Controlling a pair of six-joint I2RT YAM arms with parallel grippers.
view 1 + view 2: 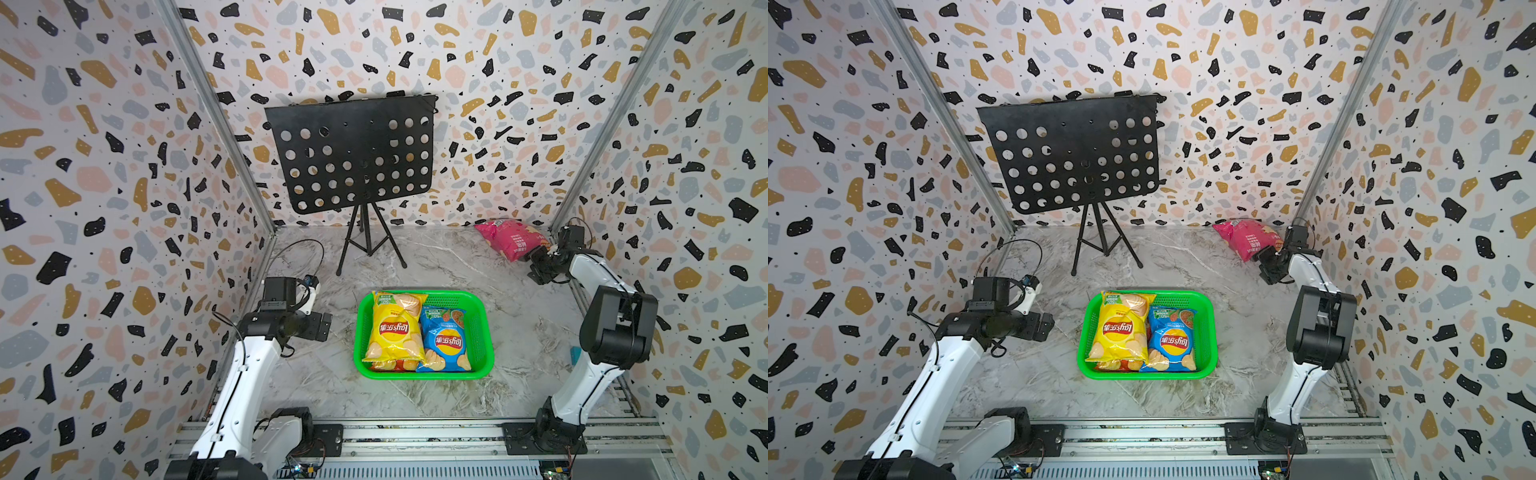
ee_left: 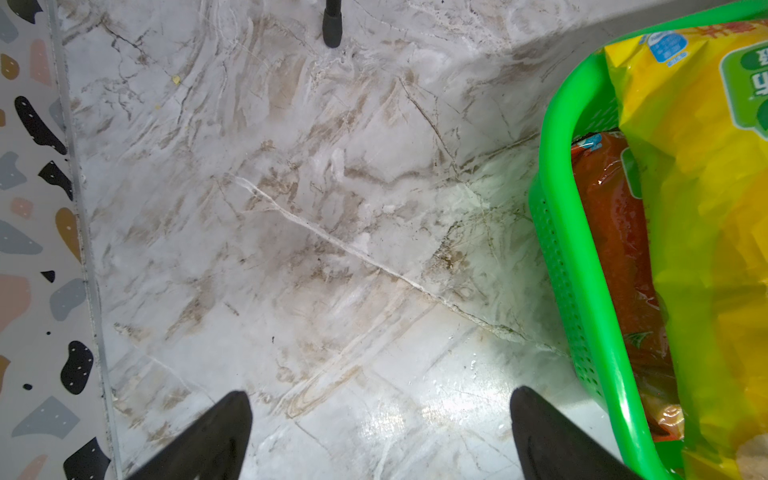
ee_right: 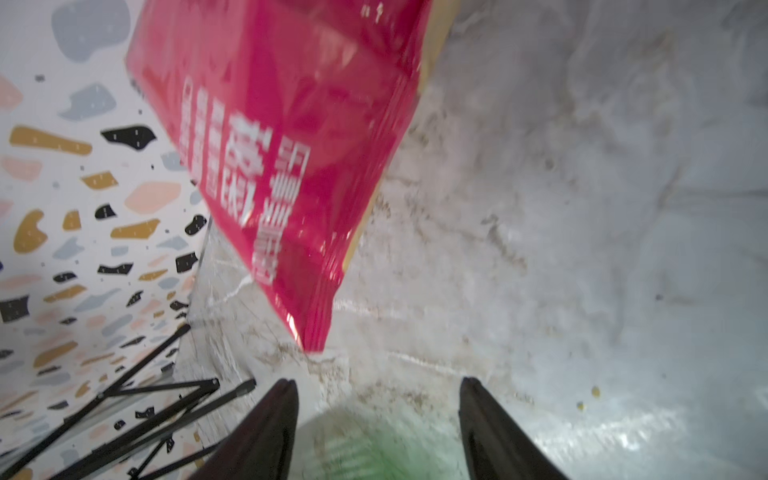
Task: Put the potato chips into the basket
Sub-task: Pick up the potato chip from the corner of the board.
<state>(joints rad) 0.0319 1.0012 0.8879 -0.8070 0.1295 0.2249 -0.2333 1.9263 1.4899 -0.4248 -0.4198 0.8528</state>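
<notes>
The right arm stretches far toward the rear right corner, forearm low, with the right pincer pointing at the pink bag of potato chips. That bag lies on the surface near the back wall, well apart from the basket. The wrist view shows the black fingers moderately apart with nothing between them, and the bag's crimped corner just ahead of the tips. The left arm is bent at the elbow and holds the left pincer above bare surface just beside the basket, its fingers spread wide and empty. Inside the basket the yellow bag and the blue bag lie side by side, and the orange-red bag sits under the yellow one. Yellow and blue each carry a round red-and-yellow Lay's emblem, its lettering reversed in both top views, with pictured chips below it and a green tag near the top in print too small to read. The pink bag bears white Chinese characters, blurred in the wrist view. The bags are glossy and puffy. The basket is bright green plastic, rectangular, with perforated walls and a rounded rim. The surface has a grey-veined marble pattern. Behind stands a black perforated music stand on a tripod.
</notes>
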